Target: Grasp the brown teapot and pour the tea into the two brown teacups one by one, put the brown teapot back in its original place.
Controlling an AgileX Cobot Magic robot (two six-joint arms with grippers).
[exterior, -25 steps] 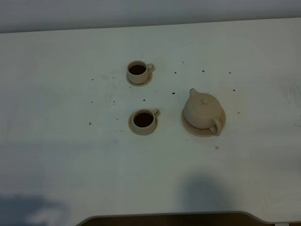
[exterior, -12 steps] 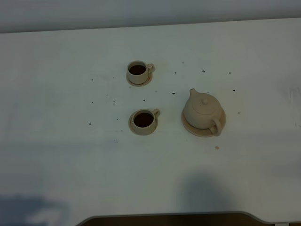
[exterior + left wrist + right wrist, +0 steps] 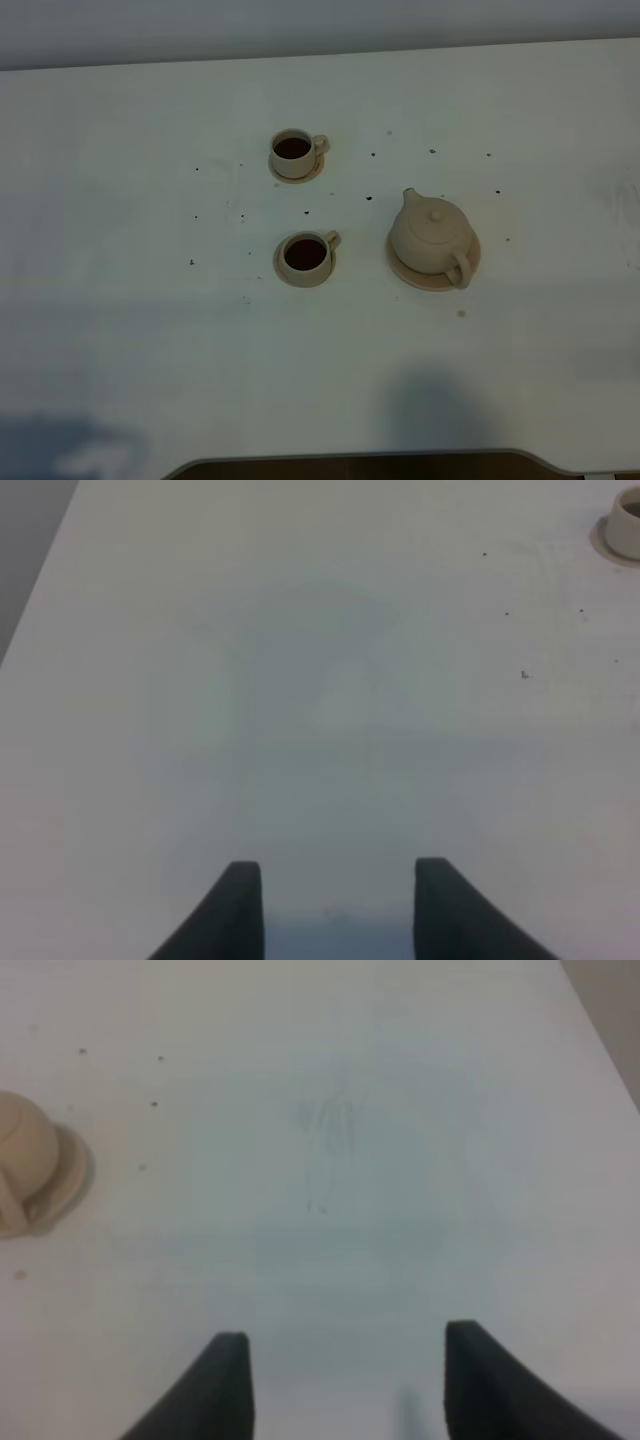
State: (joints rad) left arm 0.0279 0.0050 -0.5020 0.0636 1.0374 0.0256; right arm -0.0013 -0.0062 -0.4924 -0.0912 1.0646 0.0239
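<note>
The brown teapot [image 3: 430,237] stands upright on its wide tan saucer [image 3: 402,272] at the centre right of the table; it also shows in the right wrist view [image 3: 25,1155]. Two teacups on small saucers stand to its left, one farther back [image 3: 293,153] and one nearer [image 3: 305,255]; both hold dark tea. A cup's edge shows in the left wrist view [image 3: 627,525]. My left gripper [image 3: 338,868] is open and empty over bare table. My right gripper [image 3: 346,1344] is open and empty, well apart from the teapot. Neither gripper shows in the exterior view.
The white table [image 3: 120,300] carries several small dark specks around the cups and teapot. Its front edge [image 3: 360,462] curves along the bottom of the exterior view. A grey wall runs behind the table's far edge.
</note>
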